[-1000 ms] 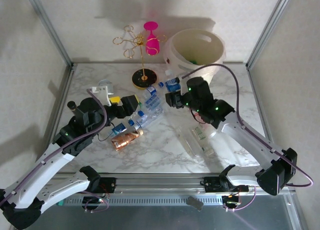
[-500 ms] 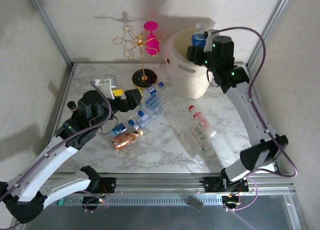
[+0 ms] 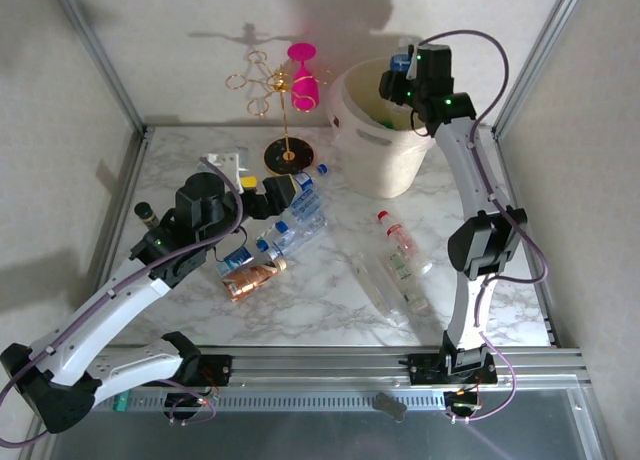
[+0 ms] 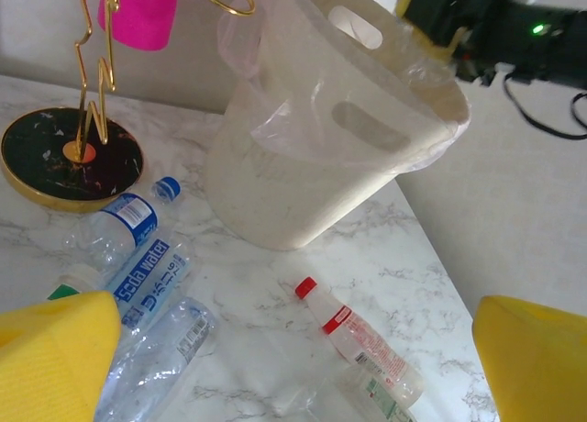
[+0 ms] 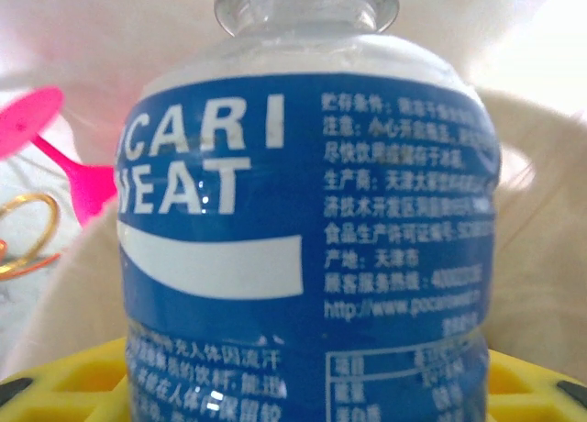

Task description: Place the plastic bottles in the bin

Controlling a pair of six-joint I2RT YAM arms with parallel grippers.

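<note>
Over the bin (image 3: 380, 170), my right gripper (image 3: 400, 80) hangs clamped on the blue-labelled bottle (image 5: 303, 229), swung up off the table (image 3: 330, 310) moments ago, so release looks next; left gripper (image 4: 293, 349) gapes wide above remaining bottles (image 3: 290, 230).

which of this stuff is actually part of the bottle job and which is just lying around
Part of the job:
- bin
- blue-label bottle, held over the bin
- blue-cap bottles on the table
- copper-brown bottle
- red-cap bottle

Just lying about:
- gold rack
- pink glass hanging on it
- dark vial
</note>
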